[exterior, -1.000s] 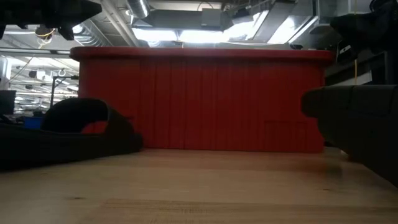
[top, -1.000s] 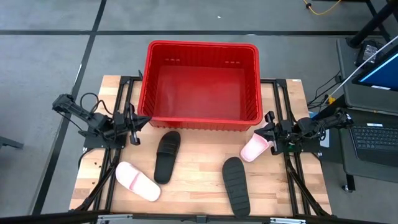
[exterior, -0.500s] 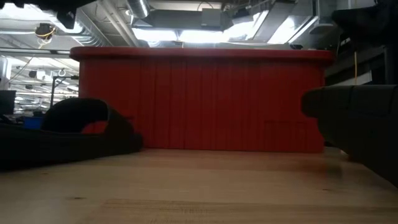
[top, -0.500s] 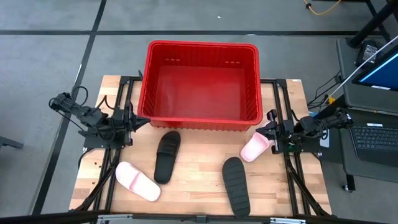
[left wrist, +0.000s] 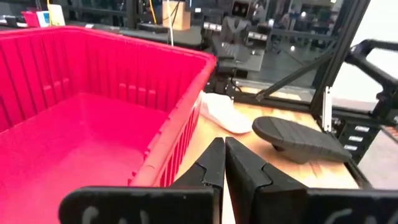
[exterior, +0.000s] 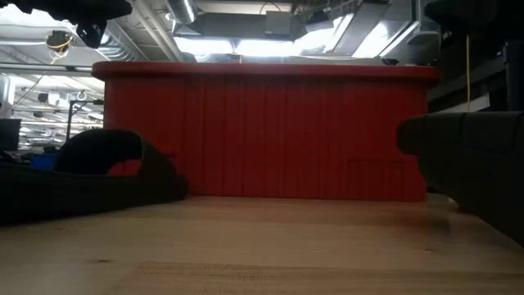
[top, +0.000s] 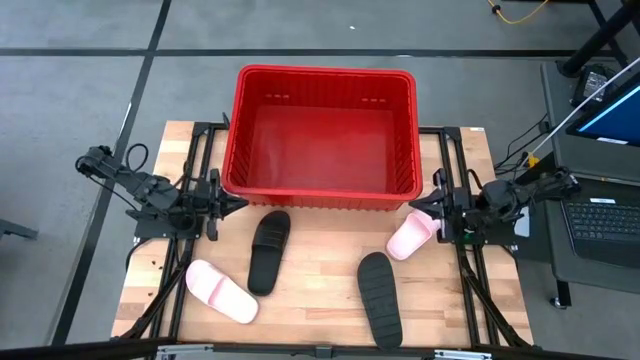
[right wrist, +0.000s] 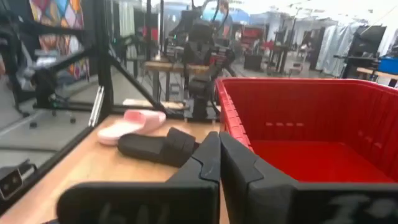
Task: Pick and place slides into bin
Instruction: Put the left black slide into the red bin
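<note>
The red bin (top: 322,135) stands at the table's far middle, with nothing in it. Two black slides (top: 268,250) (top: 380,298) and two pale pink slides (top: 222,291) (top: 412,236) lie on the wooden table in front of it, the right black one sole up. My left gripper (top: 238,201) hovers shut and level by the bin's near left corner, and its own view shows the fingertips (left wrist: 224,163) together. My right gripper (top: 414,208) hovers shut by the near right corner, above the far end of the right pink slide; its fingertips (right wrist: 219,155) are also together.
Black frame rails (top: 198,170) (top: 462,170) run along both sides of the table, beside the bin. A laptop (top: 610,215) sits off the table's right edge. In the low view the black slides (exterior: 90,176) (exterior: 467,164) flank the bin wall (exterior: 262,131).
The right gripper has risen a little, and near the bin's near corners both grippers have tipped up toward level, with their fingers staying shut. The left wrist has also rolled somewhat. The slides and the bin have not moved.
</note>
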Controlling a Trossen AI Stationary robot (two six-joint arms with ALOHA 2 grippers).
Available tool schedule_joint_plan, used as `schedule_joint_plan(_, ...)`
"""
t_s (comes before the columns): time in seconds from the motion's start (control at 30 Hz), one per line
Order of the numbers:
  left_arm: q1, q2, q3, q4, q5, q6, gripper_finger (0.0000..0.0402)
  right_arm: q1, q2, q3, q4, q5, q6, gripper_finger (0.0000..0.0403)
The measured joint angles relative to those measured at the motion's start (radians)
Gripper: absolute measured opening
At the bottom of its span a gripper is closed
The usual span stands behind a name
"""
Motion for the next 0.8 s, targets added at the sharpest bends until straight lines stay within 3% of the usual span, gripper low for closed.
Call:
schedule_joint_plan(0.33, 0.040, 0.046, 0.041, 0.037, 0.025, -0.002, 0.0010, 0.000, 0.218, 0.224, -0.117, -0.002, 0.025, 0.0006)
schedule_joint_plan(0.57, 0.099, 0.098, 0.157, -0.124, 0.096, 0.000, 0.0007, 0.000, 0.248, 0.252, -0.089, -0.002, 0.030, 0.0006)
schedule_joint_plan(0.8, 0.117, 0.103, 0.171, -0.030, 0.094, 0.000, 0.0010, 0.000, 0.247, 0.252, -0.084, -0.002, 0.032, 0.0006)
